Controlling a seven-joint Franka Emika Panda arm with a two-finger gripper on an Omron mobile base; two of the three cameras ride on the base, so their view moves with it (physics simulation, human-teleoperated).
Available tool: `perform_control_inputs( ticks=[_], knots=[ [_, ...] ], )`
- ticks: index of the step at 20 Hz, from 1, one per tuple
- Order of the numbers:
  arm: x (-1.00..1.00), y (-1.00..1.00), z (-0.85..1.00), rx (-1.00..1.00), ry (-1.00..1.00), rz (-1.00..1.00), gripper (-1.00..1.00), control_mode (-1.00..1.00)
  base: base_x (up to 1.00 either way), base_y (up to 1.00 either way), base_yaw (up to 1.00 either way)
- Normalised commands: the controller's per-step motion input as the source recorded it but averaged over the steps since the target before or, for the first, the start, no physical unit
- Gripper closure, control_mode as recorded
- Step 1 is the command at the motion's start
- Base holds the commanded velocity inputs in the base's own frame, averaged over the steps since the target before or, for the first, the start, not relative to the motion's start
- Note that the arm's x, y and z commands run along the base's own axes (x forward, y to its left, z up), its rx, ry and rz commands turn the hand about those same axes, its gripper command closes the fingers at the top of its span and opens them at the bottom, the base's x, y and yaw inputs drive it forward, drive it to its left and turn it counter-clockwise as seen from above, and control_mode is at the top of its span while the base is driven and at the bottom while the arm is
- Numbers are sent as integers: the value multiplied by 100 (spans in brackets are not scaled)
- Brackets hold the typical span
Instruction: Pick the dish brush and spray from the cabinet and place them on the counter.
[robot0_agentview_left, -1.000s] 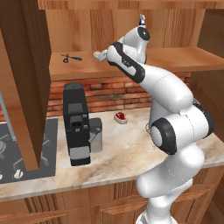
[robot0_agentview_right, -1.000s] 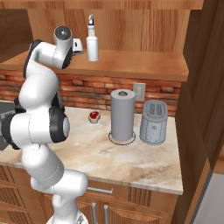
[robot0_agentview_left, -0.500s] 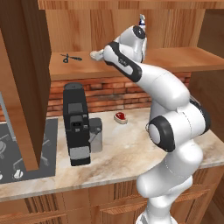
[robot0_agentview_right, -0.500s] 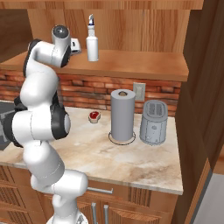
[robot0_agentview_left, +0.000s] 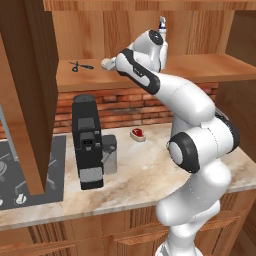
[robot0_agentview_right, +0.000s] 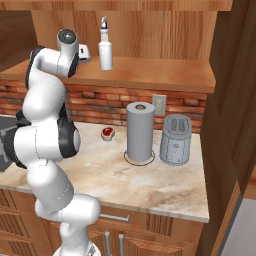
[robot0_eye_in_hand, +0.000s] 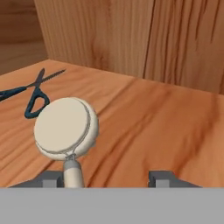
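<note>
Dish brush (robot0_eye_in_hand: 65, 127) lies on wooden cabinet shelf (robot0_eye_in_hand: 148, 127), handle between open fingers (robot0_eye_in_hand: 162, 178).

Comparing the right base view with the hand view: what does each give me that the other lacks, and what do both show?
Right base view alone: the spray upright on the cabinet shelf, and below it the counter carrying a paper towel roll, a toaster and a small red item.

Hand view alone: the dish brush lying on the shelf, its handle running toward the left tip of the claw, and dark blue scissors beyond it.

Shared: the wooden shelf surface and the cabinet's back panel.
</note>
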Motion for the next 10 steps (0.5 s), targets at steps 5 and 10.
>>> perform_control_inputs(
  ticks=[5,10],
  knots=[
    [0,12,-18,0,0,0,100,-100,0,0,0],
    [0,5,-7,0,0,0,100,-100,0,0,0]
  ],
)
